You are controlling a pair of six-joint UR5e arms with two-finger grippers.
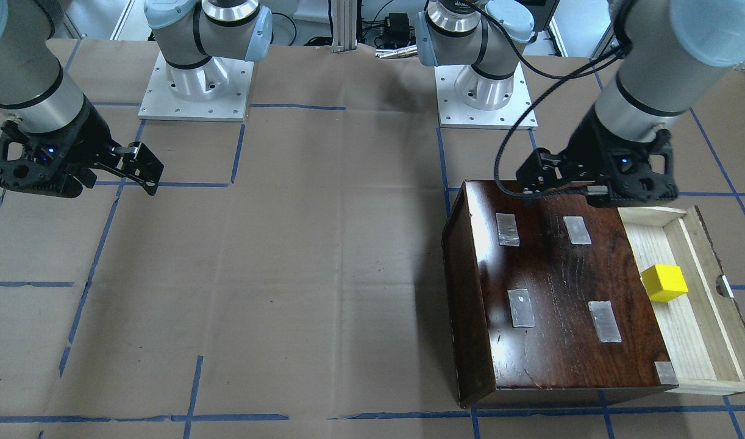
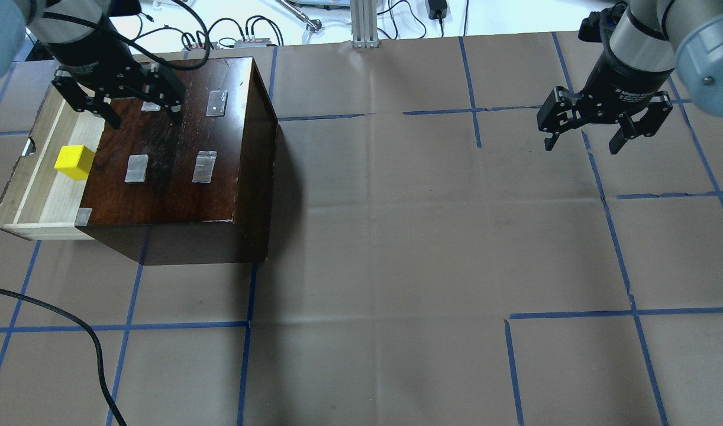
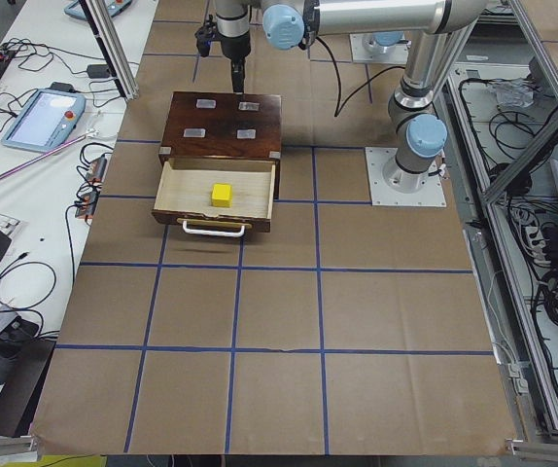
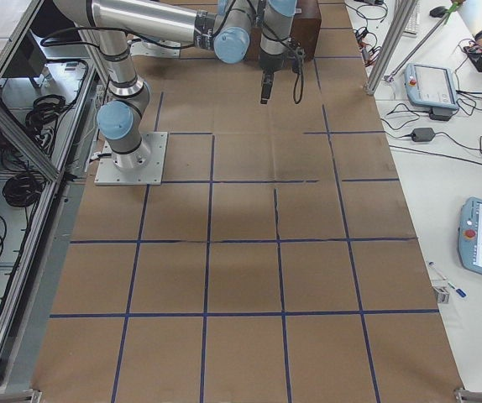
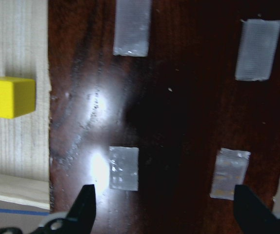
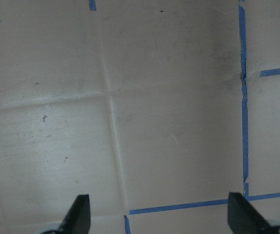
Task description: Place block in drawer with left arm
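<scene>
The yellow block (image 1: 664, 282) (image 2: 74, 162) (image 3: 222, 195) rests on the floor of the pulled-out pale wood drawer (image 1: 695, 332) (image 2: 42, 201) of the dark-brown box (image 1: 549, 292) (image 2: 172, 195). My left gripper (image 2: 144, 118) (image 5: 162, 209) is open and empty. It hangs over the box's tape-patched top, beside the drawer and apart from the block, which shows at the left edge of the left wrist view (image 5: 8, 97). My right gripper (image 2: 581, 145) (image 6: 159, 214) is open and empty above bare paper, far from the box.
The table is covered in brown paper with a blue tape grid. A loose black cable (image 2: 71, 319) hangs in the air at the near left. The two arm bases (image 1: 196, 91) (image 1: 485, 97) stand at the robot's side. Tablets and cables lie beyond the table edges (image 3: 41, 117).
</scene>
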